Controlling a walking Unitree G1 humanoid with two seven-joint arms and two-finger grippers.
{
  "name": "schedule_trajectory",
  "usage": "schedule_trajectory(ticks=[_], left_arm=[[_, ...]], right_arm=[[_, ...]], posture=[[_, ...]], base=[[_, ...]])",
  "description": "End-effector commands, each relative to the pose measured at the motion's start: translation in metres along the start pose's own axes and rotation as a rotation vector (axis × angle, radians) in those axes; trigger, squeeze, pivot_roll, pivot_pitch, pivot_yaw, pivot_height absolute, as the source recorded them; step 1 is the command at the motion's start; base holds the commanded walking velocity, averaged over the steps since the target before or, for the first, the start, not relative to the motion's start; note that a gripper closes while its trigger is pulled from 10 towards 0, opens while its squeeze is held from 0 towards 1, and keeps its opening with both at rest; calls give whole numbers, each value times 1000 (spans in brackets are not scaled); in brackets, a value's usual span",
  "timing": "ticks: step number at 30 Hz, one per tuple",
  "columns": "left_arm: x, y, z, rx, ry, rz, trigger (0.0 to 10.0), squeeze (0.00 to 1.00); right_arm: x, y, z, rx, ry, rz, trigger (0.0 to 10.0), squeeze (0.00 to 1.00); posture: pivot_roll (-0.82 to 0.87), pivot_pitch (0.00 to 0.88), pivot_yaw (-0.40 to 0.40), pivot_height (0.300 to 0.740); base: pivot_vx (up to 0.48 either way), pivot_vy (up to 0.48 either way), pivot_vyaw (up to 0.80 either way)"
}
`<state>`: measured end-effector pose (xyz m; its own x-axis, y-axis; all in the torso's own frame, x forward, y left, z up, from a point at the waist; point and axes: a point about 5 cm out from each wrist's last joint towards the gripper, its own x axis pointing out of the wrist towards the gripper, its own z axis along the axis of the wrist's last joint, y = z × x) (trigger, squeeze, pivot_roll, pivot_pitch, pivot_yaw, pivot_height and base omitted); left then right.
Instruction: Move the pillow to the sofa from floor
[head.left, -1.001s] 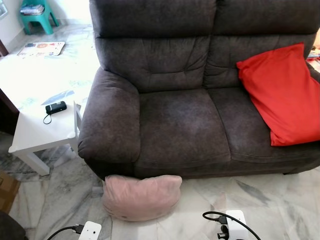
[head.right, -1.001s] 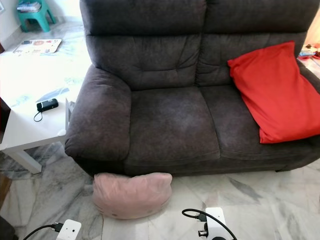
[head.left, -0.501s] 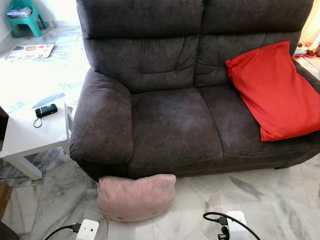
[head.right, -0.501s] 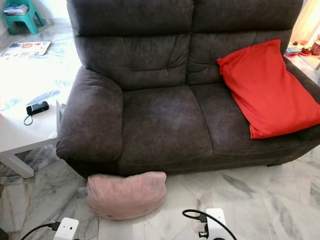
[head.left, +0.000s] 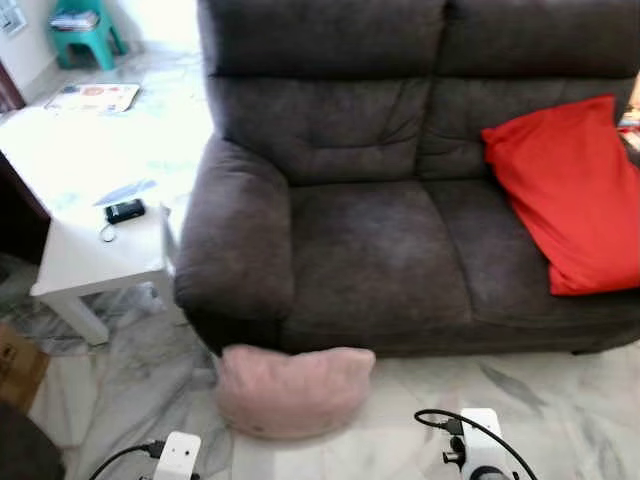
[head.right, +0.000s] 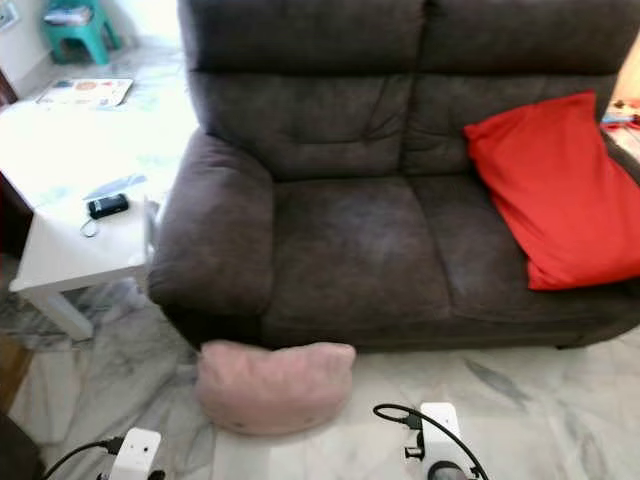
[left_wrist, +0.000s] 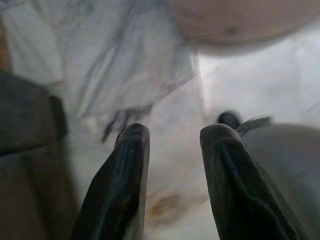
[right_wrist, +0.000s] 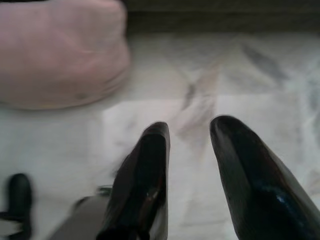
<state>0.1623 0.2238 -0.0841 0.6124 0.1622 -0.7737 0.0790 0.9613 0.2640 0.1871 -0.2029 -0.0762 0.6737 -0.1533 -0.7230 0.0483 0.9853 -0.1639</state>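
Pink pillow (head.left: 293, 389) on the marble floor (head.left: 560, 400), against the front of a dark sofa (head.left: 380, 240).

From left: white side table (head.left: 90, 262), pillow below the sofa's armrest, red cushion (head.left: 570, 195) on the seat. Left gripper (left_wrist: 172, 137) and right gripper (right_wrist: 189, 131) hover over the floor, fingers narrowly parted, empty.

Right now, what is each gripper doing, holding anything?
Left gripper: open, holding nothing, above the marble floor.
Right gripper: open, holding nothing, near the pink pillow.
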Motion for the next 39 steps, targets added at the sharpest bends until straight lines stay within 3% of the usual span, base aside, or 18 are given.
schedule_trajectory(ticks=[1, 7, 13, 25, 39], left_arm=[[0, -1, 1, -8, -2, 5, 10000, 0], [1, -4, 5, 21, -29, -17, 10000, 0], [1, -9, 9, -4, -46, -30, 10000, 0], [2, -10, 16, -11, -78, -26, 10000, 0], [3, -13, 22, -20, -110, -26, 10000, 0]], right_arm=[[-1, -6, -2, 7, 4, -18, 10000, 0], [0, -5, 1, 8, -10, -17, 10000, 0], [0, -6, 2, 9, -14, -18, 10000, 0], [-2, -14, -10, 19, 46, -23, 10000, 0], [-2, -4, -8, -4, 24, 21, 10000, 0]], posture=[[-8, 91, -2, 740], [-8, 89, -2, 740], [-9, 88, -3, 740], [-7, 84, -4, 740], [-8, 90, -10, 740]], base=[[0, 416, 0], [0, 69, 0], [0, 0, 0], [0, 0, 0], [251, 0, 0]])
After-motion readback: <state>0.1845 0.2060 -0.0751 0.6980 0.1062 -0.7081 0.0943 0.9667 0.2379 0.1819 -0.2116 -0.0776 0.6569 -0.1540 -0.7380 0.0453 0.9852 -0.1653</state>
